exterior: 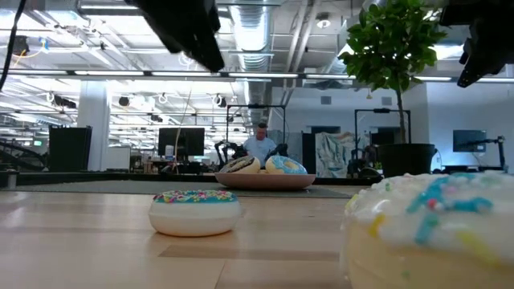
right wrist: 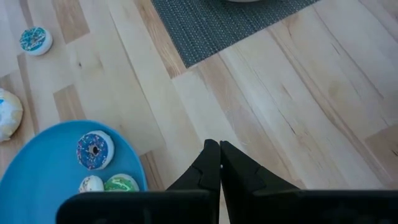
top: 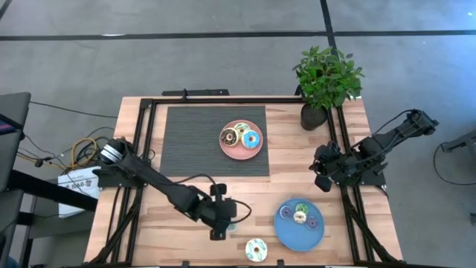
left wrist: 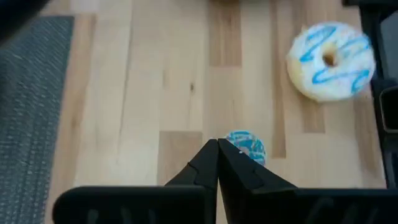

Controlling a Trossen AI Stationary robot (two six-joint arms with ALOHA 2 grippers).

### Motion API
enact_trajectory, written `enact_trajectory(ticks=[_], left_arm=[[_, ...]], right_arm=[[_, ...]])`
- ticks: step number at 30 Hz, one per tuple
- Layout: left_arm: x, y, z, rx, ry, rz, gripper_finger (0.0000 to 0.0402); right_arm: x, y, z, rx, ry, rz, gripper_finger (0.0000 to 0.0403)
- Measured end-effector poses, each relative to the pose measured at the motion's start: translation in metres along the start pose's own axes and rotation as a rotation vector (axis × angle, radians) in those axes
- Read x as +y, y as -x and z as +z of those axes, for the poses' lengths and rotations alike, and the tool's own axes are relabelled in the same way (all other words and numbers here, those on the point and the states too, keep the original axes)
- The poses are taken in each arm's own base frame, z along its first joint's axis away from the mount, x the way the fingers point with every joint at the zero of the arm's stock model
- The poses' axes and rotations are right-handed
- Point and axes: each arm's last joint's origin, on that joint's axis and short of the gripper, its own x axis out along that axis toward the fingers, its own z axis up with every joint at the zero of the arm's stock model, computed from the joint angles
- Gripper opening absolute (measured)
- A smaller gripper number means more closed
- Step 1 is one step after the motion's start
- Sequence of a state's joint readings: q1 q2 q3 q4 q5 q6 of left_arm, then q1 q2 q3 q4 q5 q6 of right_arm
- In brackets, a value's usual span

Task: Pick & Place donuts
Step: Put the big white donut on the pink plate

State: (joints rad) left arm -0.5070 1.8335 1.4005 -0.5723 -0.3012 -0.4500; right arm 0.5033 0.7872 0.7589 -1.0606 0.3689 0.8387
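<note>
A small blue-iced donut (left wrist: pixel 245 147) lies flat on the wooden table, just past the tips of my left gripper (left wrist: pixel 217 144). That gripper is shut and hangs above the donut, clear of it; in the low view nothing touches the donut (exterior: pixel 195 210). A larger white donut with blue stripes (left wrist: pixel 329 59) lies flat near the table's front edge (top: pixel 256 249). The pink plate (top: pixel 256 155) holds three donuts, and the blue plate (top: pixel 297 238) holds several. My right gripper (right wrist: pixel 219 144) waits shut at the table's right side (top: pixel 321 175), above bare wood.
A grey ribbed mat (top: pixel 201 141) covers the far middle of the table, under the pink plate. A potted plant (top: pixel 326 82) stands at the far right corner. Black frame rails (top: pixel 145 149) run along both sides. Bare wood lies between the two plates.
</note>
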Motion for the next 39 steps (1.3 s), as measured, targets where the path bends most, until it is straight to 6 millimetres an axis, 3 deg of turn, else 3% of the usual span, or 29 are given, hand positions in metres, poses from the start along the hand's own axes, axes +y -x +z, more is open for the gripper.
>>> enact_trajectory(ticks=[4,9,17,22,29,39], left_arm=[[0.005,-0.007,0.002,-0.005,0.031,0.007,0.0],[0.003,-0.012,0.001,-0.049,-0.169,-0.015,0.0],[0.023,-0.011,-0.049,-0.198,-0.112,-0.121,0.0],[0.044,0.014,-0.076,-0.389,-0.043,-0.169,0.0],[0.074,0.043,-0.11,-0.476,-0.006,-0.164,0.0],[0.085,0.057,-0.127,-0.458,-0.059,-0.18,0.0]], right_arm=[[0.003,0.0,0.003,-0.028,-0.018,0.028,0.0],[0.015,-0.006,0.015,-0.133,-0.037,0.061,0.0],[0.047,-0.037,0.036,-0.179,-0.037,0.081,0.0],[0.079,-0.053,0.058,-0.16,-0.022,0.069,0.0],[0.132,-0.079,0.092,-0.088,0.008,0.065,0.0],[0.202,-0.11,0.111,0.152,-0.009,-0.084,0.0]])
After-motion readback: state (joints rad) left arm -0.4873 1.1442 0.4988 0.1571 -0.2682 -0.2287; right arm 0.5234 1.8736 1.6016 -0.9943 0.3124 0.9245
